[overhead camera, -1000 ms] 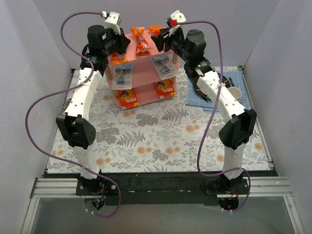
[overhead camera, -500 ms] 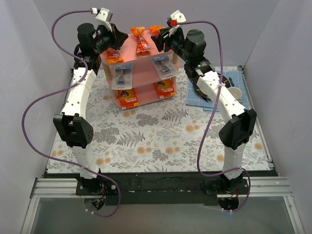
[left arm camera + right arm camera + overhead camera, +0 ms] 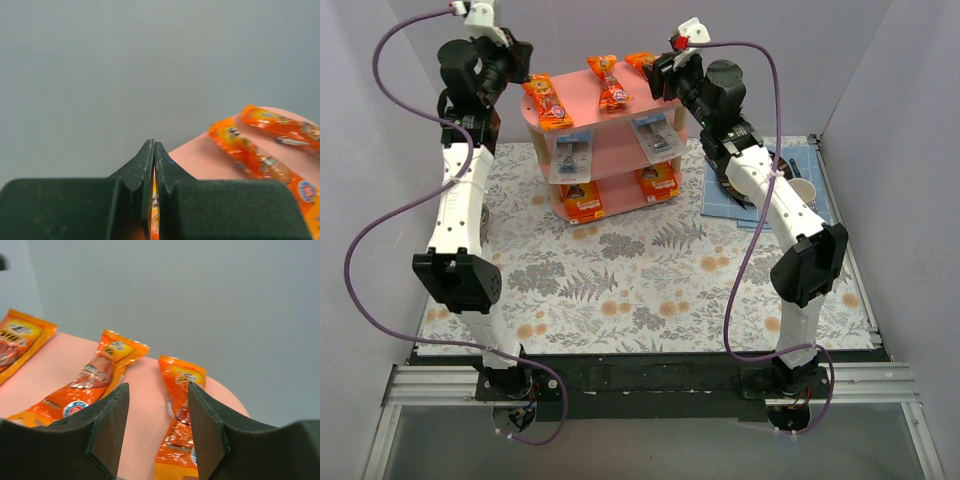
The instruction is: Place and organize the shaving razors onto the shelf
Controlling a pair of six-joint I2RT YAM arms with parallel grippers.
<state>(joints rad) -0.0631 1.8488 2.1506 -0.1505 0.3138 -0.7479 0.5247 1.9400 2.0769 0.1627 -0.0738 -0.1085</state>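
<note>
Pink shelf (image 3: 617, 150), three orange bags (image 3: 610, 85) on top, two blister packs (image 3: 570, 155) mid-tier, two orange cards (image 3: 583, 200) below, left gripper (image 3: 154, 145) pinched shut, right gripper (image 3: 157, 386) part-open over one bag.

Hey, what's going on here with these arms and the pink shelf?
The pink shelf is being stocked with razors: three orange bags lie on top, blister packs in the middle, orange cards at the bottom. The right gripper hangs open over the rightmost bag; the left gripper, shut, is beside the shelf's left end.
</note>
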